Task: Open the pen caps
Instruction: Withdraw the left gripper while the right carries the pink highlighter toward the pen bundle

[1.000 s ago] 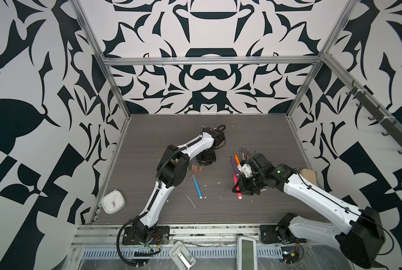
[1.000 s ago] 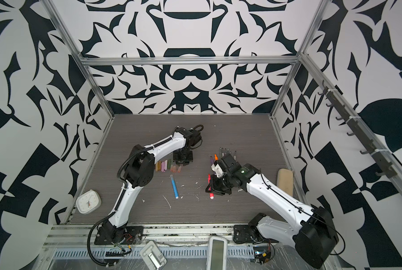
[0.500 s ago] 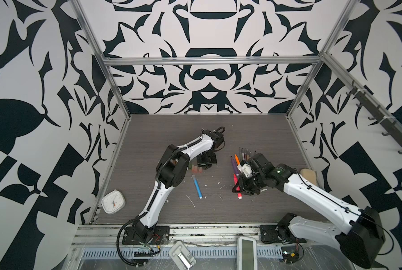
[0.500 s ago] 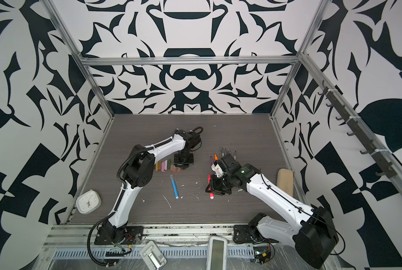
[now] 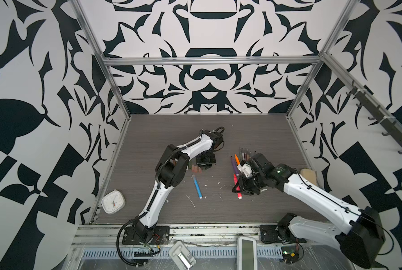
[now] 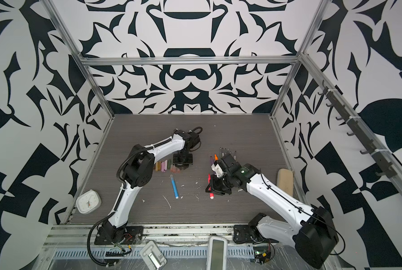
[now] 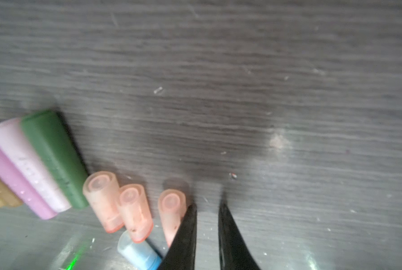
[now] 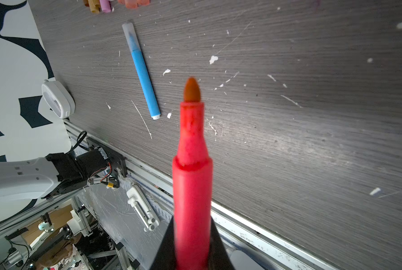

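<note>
you are holding the red pen [image 8: 192, 182] in the right gripper [image 8: 192, 224], jaws clamped on its barrel, bare tip pointing out ahead of them; its cap is already off. the left gripper [image 7: 208, 207] is hovering low over the table [image 5: 148, 140], jaws standing only narrowly apart with nothing between them. the peach cap [image 7: 171, 208] is lying just beside one finger, at the end of the row of loose caps [image 6: 163, 166]; whether they are touching is not showing.

the next move is probably turning on the blue pen [image 5: 197, 186], which is lying flat between the two arms with its translucent cap [image 8: 129, 35] on. its long axis is running from the near edge toward the far wall, the cap end pointing at the loose caps and sitting just beside the left jaws. so the left gripper is sitting nearer that cap, while the right one is likely needing first to lay the red pen with the uncapped pens [image 5: 242, 154].
</note>
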You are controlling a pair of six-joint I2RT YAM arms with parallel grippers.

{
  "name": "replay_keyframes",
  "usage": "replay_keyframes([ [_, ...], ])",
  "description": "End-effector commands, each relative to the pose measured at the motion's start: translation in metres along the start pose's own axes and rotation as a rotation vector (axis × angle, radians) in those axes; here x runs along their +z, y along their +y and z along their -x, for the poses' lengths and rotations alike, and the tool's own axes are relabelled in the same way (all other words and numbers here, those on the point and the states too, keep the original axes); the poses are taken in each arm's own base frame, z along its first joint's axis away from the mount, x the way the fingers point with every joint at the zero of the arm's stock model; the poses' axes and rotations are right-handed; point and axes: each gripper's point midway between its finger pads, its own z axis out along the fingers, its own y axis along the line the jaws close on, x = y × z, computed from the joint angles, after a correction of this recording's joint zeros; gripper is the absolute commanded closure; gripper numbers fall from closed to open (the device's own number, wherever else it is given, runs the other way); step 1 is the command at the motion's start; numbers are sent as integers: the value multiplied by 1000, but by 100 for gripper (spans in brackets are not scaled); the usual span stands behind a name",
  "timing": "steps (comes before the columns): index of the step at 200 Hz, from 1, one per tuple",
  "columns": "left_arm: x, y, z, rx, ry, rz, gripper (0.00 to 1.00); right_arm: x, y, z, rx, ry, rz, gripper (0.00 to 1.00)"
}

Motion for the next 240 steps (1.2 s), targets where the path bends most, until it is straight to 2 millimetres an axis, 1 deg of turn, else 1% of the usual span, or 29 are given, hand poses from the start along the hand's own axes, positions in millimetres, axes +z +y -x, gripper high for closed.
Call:
replay_keyframes([
  [1, 1, 16, -6, -3, 15, 56, 76, -7, 10, 5, -19, -24, 28, 100],
  [63, 1, 23, -11, -4, 19, 65, 75, -8, 10, 4, -10, -31, 30, 100],
  [75, 1, 23, -12, -3, 19, 65, 74, -8, 9, 4, -8, -33, 30, 100],
  [81, 0, 24, -11, -3, 17, 65, 72, -8, 9, 3, -6, -32, 30, 100],
  [112, -1, 22, -12, -2, 16, 51, 72, -9, 8, 4, 1, -38, 28, 100],
  [133, -8, 16, -10, -7, 4, 16, 72, -9, 8, 4, -1, -41, 28, 100],
  [151, -20, 7, -6, -8, -16, -33, 74, -9, 7, 6, -1, -50, 21, 100],
  [171, -42, -7, -1, -7, -50, -122, 76, -8, 5, 12, -4, -62, -7, 100],
  [191, -75, -21, 4, 2, -127, -250, 77, -9, 5, 24, -26, -75, -65, 100],
  [203, -101, -22, 8, -4, -205, -323, 73, -11, 5, 36, -54, -90, -114, 100],
  [215, -132, -21, 11, -6, -297, -400, 70, -13, 6, 49, -84, -103, -172, 100],
  [227, -165, -15, 11, -3, -401, -472, 66, -13, 6, 63, -111, -112, -231, 100],
  [240, -202, -8, 10, 5, -525, -557, 59, -14, 12, 81, -141, -133, -275, 100],
])
